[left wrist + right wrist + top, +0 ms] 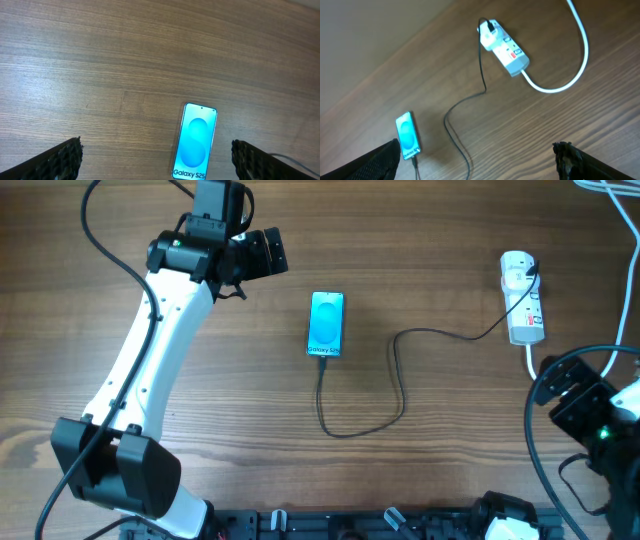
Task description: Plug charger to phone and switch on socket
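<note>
The phone (326,325) lies flat mid-table, cyan screen up; it also shows in the left wrist view (195,142) and the right wrist view (407,135). The charger's black cable (400,380) runs from the phone's near end in a loop to its plug seated in the white socket strip (522,298), also seen in the right wrist view (504,46). The connector tip sits at the phone's port (413,160). My left gripper (262,253) is open and empty, a little to the left of the phone. My right gripper (477,165) is open and empty, near the table's right front.
The strip's thick white cord (570,65) curves off to the right and runs toward the table's right edge (628,270). Black robot cables loop at the right front corner (545,440). The left arm's white link (150,350) stretches across the left side.
</note>
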Robot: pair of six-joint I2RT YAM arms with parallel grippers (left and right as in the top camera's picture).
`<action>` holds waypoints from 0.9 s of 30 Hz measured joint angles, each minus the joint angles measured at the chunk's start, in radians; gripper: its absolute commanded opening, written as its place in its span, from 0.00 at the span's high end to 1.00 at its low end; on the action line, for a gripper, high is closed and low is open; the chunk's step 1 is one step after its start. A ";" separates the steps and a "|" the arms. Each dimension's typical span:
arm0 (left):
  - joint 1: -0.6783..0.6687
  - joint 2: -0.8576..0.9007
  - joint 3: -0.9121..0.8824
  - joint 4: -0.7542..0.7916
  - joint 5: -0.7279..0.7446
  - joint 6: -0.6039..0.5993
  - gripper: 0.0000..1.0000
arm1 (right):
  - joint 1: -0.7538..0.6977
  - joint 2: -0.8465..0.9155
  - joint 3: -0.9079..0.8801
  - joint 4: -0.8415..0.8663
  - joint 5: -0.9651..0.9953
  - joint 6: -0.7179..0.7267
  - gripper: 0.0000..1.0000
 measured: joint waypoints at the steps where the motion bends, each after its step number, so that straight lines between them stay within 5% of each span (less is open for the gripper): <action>1: 0.000 0.000 0.000 0.000 0.000 0.000 0.00 | 0.000 -0.003 -0.022 0.003 0.000 0.000 0.00; 15: 0.000 0.000 0.000 0.000 0.000 0.000 0.00 | 0.000 -0.003 -0.088 -0.181 -0.027 -0.011 0.00; 27: 0.000 0.000 0.000 0.000 0.000 0.000 0.00 | 0.000 -0.003 -0.088 -0.169 -0.027 -0.064 0.00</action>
